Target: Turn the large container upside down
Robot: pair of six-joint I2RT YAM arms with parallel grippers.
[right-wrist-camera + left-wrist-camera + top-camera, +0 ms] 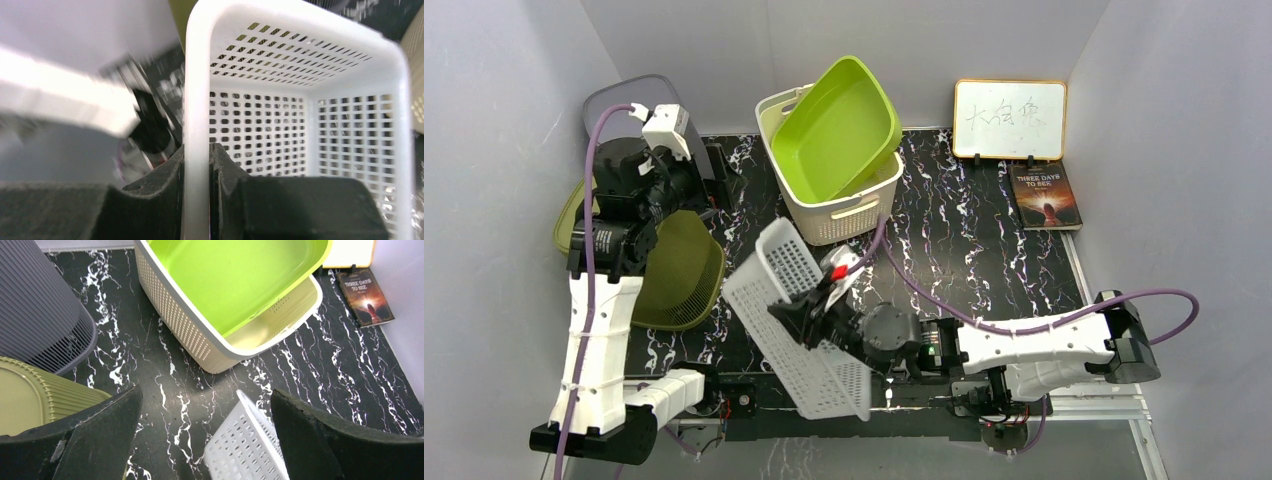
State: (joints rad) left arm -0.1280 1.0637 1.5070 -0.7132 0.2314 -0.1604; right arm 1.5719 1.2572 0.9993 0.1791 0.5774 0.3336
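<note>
1. Your right gripper [196, 152] is clamped on the rim of the white perforated basket [260, 130], which is tilted at the near middle of the marbled table [984, 260].
2. Your left gripper [206, 405] gapes wide and touches nothing.
3. The book [1046, 195] reads "THREE DAYS TO SEE".

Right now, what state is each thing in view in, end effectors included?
white basket, tilted, not yet upside down
right end effector, shut on the white basket's rim
left end effector, open, holding nothing
green tub, tilted inside the cream basket
cream basket, upright
book, closed, lying flat
whiteboard, propped upright, written on
</note>
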